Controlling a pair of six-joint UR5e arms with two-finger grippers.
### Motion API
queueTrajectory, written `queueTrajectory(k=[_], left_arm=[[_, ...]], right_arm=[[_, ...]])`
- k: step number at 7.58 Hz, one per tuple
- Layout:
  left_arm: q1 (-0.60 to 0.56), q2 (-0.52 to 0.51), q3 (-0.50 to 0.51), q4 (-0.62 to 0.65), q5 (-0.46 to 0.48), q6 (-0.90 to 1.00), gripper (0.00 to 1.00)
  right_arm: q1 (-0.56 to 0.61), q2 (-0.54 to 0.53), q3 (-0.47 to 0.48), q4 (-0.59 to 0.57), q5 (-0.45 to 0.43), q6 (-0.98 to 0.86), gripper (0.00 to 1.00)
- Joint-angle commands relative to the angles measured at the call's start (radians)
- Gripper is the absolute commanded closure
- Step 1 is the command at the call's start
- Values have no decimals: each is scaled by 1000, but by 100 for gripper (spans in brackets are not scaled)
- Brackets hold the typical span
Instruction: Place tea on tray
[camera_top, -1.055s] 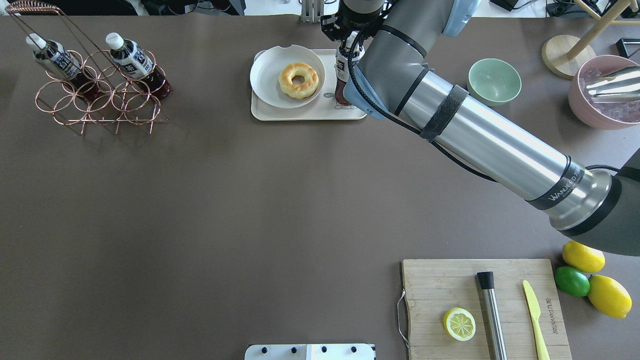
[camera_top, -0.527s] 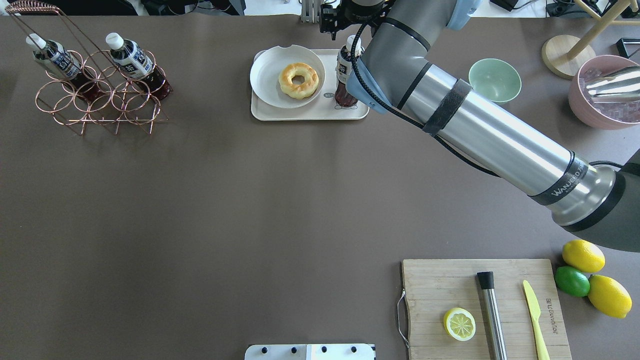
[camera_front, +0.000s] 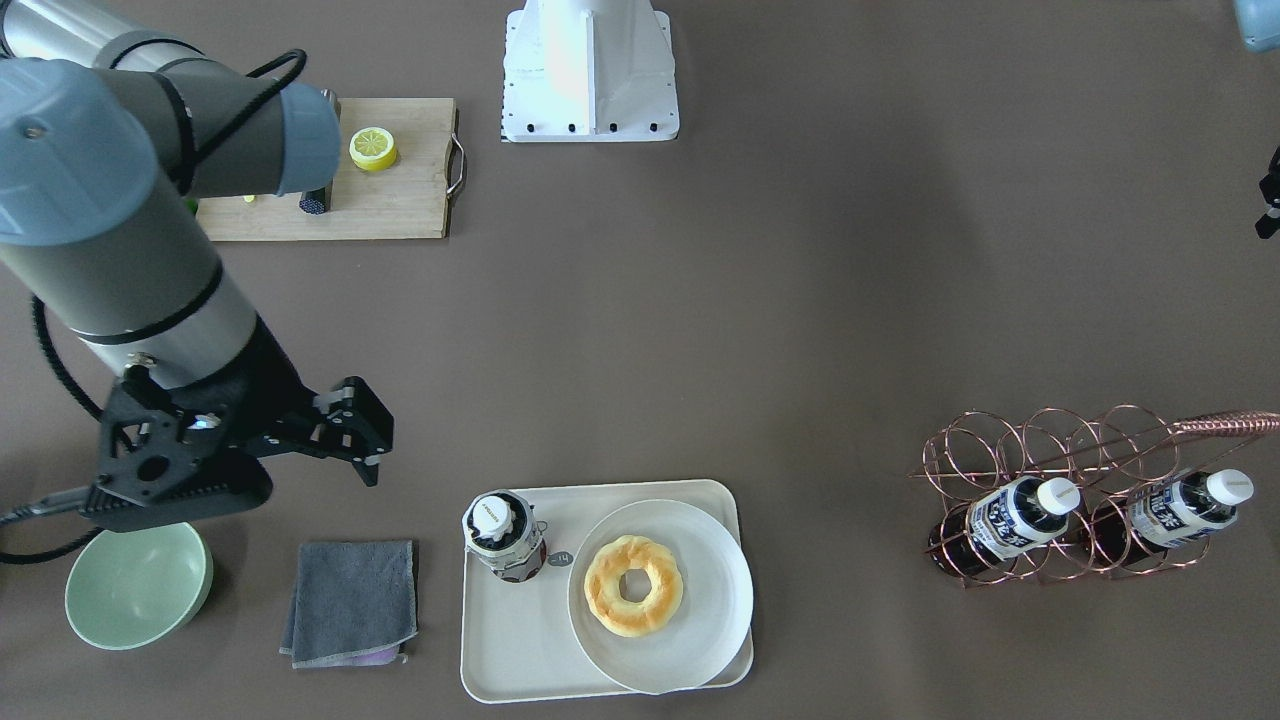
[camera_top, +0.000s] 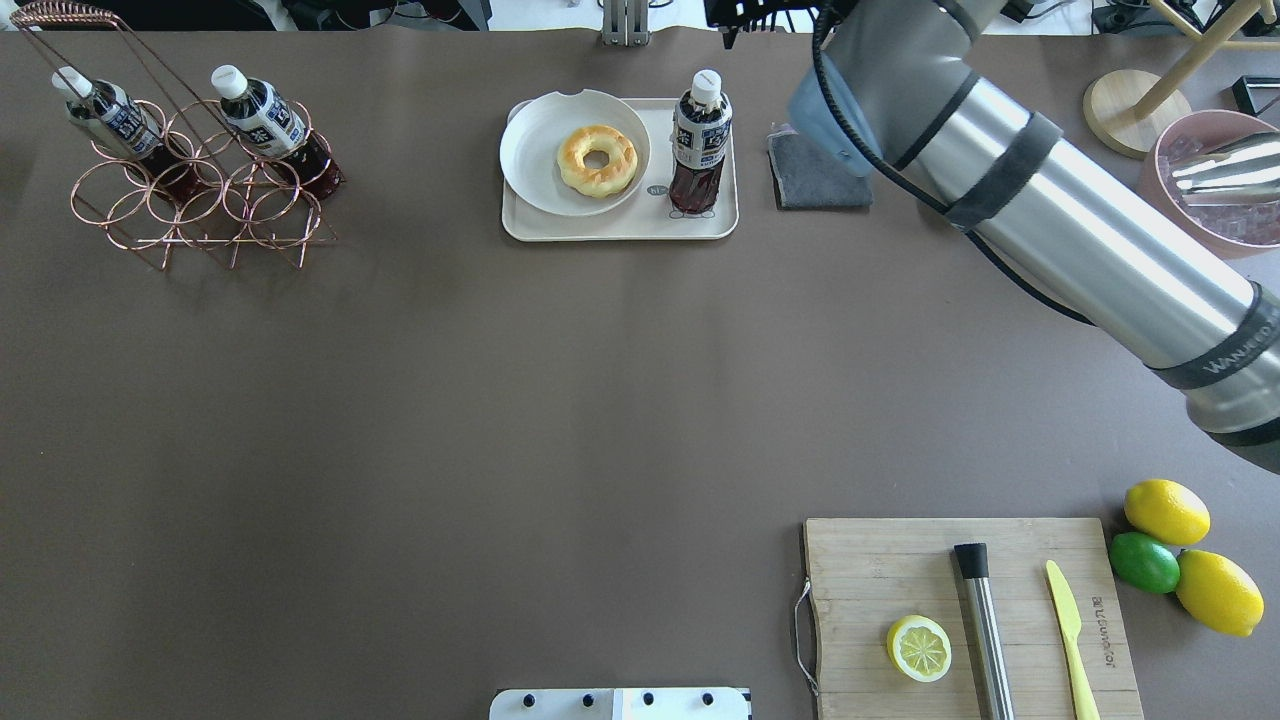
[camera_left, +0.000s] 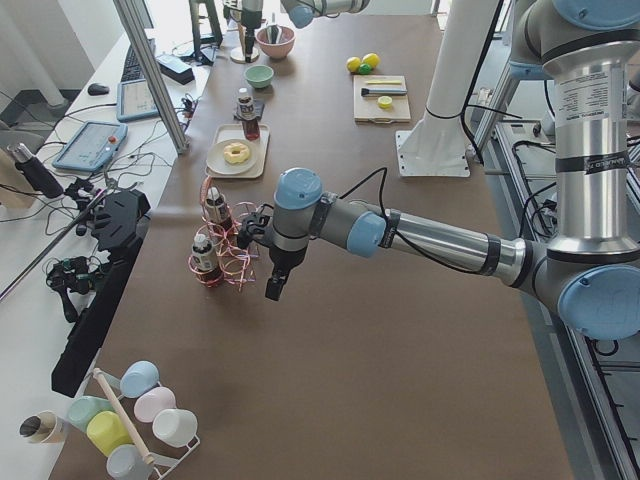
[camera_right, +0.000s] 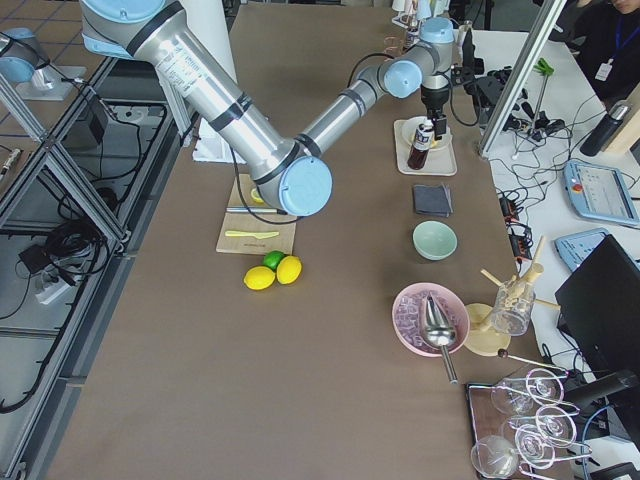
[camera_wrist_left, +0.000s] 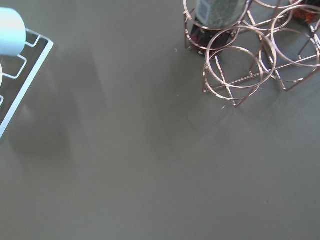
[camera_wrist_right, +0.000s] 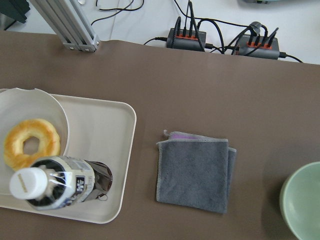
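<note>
The tea bottle (camera_top: 700, 140) stands upright and free on the right part of the cream tray (camera_top: 620, 225). It also shows in the front view (camera_front: 505, 535) and the right wrist view (camera_wrist_right: 55, 187). My right gripper (camera_front: 368, 440) is open and empty, raised above the table beside the tray, over the grey cloth. Two more tea bottles (camera_top: 265, 115) stand in the copper rack (camera_top: 200, 200). My left gripper (camera_left: 273, 288) hangs beside that rack; it is open.
A white plate with a doughnut (camera_top: 597, 158) fills the tray's left part. A grey cloth (camera_top: 815, 175) and a green bowl (camera_front: 135, 585) lie to the tray's right. A cutting board (camera_top: 970, 610), lemons (camera_top: 1165, 510) and a pink bowl (camera_top: 1210, 185) are on the right.
My right gripper has let go of the tea bottle, risen and moved right, away from the tray. The bottle stays upright on the tray. The grey cloth has come into view.
</note>
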Motion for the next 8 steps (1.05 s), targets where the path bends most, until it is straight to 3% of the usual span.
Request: queueTrajectory(k=[1,2,4,5,8], left_arm=[[-116,4,50,221,-151,199,1],[-132,48,55,222,-153,210,1],[-135,56,75,214,-151,210,1],[-138,54,72,211,-153,213,1],[-138,76,122,220,-153,210,1]], right_arm=[[165,-267,166,-18,191,-228,0],[215,-378,193,-12,230,-328,0],[283,-676,247,-6,225,-597,0],[329,-764,224,-7,217,-746,0],[415,-872,158,-9,215,-807,0]])
